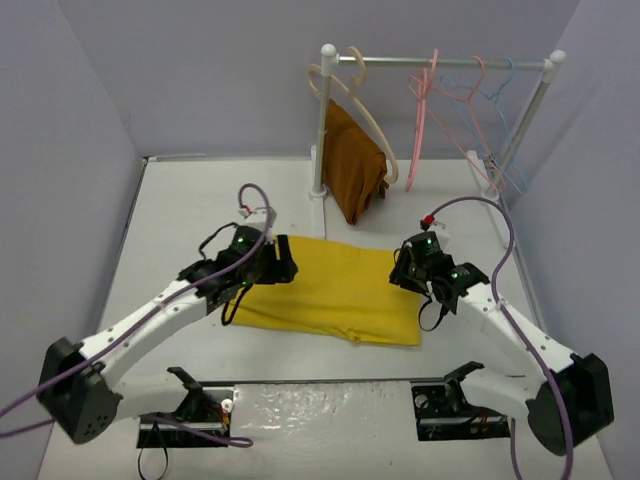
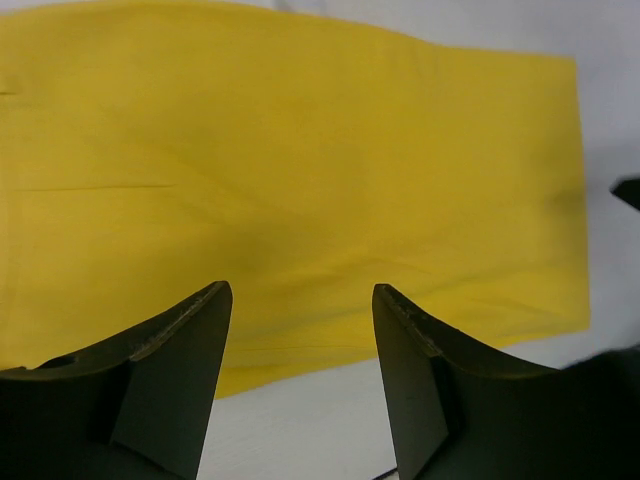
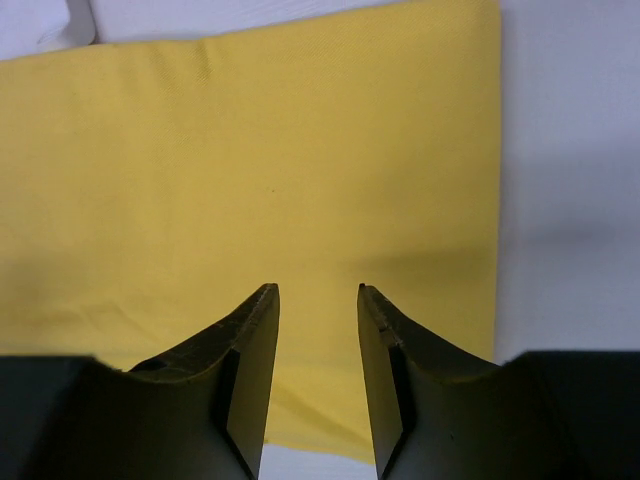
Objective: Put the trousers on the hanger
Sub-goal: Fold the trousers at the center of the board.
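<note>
Trousers (image 1: 330, 290) are laid flat and folded on the table (image 1: 200, 210), well apart from the rack at the back, with a gripper moving above each short end. The left gripper (image 2: 300, 295) is seen with its fingers spread and nothing between them, right at the left end of the cloth. The right gripper (image 3: 318, 290) is parted too, a bit narrower, and nothing is pinched there either. The tips aren't touching the fabric.

Stuff that could go wrong from here, offered as guesswork only:

- The fabric looks doubled over, so only the top layer might get caught when the fingers are closed. Half would be lifted and the rest left dragging.
- If the pinch is taken too near the edge, the cloth could be pulled out mid-lift. It's soft stuff, so not much bite is given.
- If the two ends are raised unevenly, a sag would be formed in the middle, and feeding it over the bar of the pink hanger (image 1: 421, 120) would be made awkward.
- That hanger is only hooked on the rail (image 1: 450, 62), between the beige hanger (image 1: 383, 128) with the rust-brown cloth (image 1: 355, 170) and the light blue hangers (image 1: 500, 90). It could easily be swung or knocked off, or a neighbour could be snagged instead.
</note>
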